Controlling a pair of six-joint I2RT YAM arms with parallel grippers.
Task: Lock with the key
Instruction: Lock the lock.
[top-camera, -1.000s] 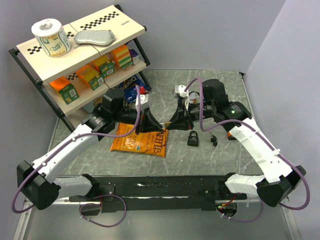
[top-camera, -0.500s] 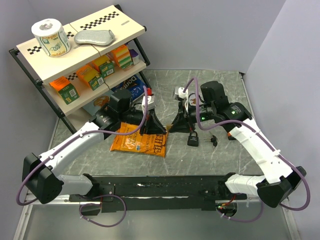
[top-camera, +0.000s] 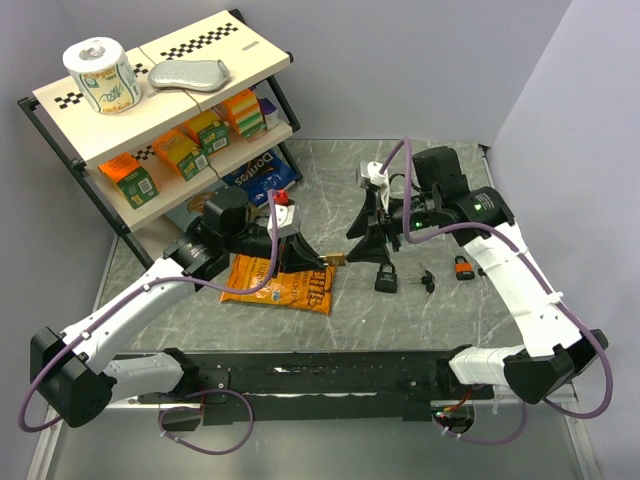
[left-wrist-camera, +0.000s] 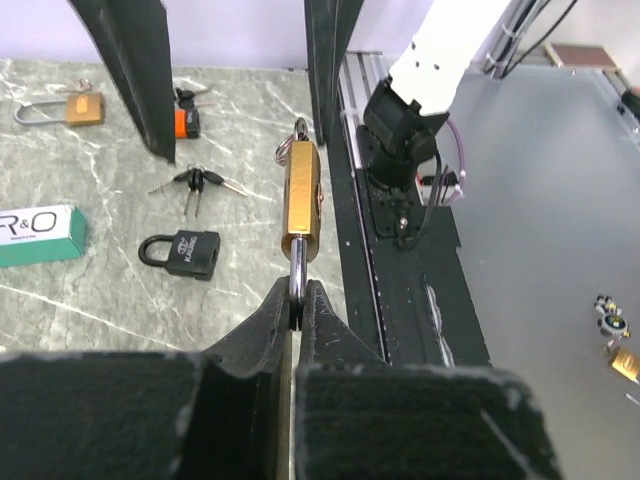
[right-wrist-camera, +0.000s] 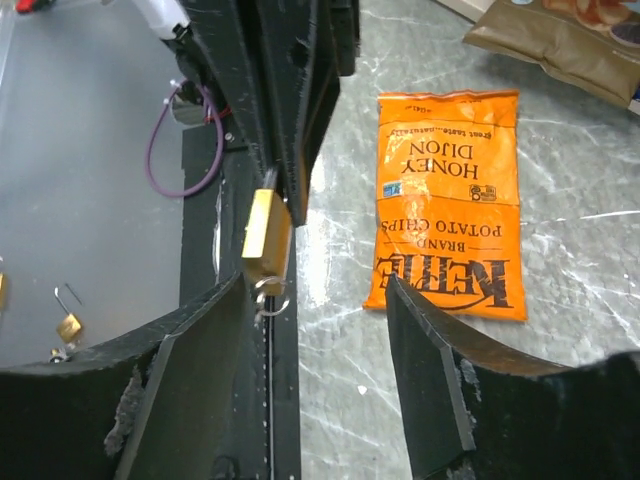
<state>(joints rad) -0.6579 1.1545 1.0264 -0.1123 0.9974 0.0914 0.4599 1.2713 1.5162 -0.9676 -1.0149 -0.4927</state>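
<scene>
Overhead, the left gripper (top-camera: 318, 256) sits just left of frame centre, clenched on a brass padlock (top-camera: 336, 261). The padlock pokes out toward the right gripper (top-camera: 372, 240), whose jaws are spread and hold nothing. A black padlock (top-camera: 385, 279) and a bunch of keys (top-camera: 427, 281) lie on the table (top-camera: 420, 170) just below and right of it. A chips bag (top-camera: 278, 285) lies under the left arm.

From the left wrist, the left gripper (left-wrist-camera: 298, 296) pinches the shackle at lower centre. The brass padlock's (left-wrist-camera: 300, 200) long axis runs straight up the frame, and its far end carries a small ring (left-wrist-camera: 289, 150). Whether a key is seated there I cannot tell.

From the right wrist, the brass padlock (right-wrist-camera: 264, 240) hangs at the upper left of the gap between the spread fingers (right-wrist-camera: 190, 370). Its ring (right-wrist-camera: 268, 296) end points down toward them, closer to the finger at the frame's left. The right arm is nearer that end, so the coming move looks like a small shift to centre on the ring.
</scene>
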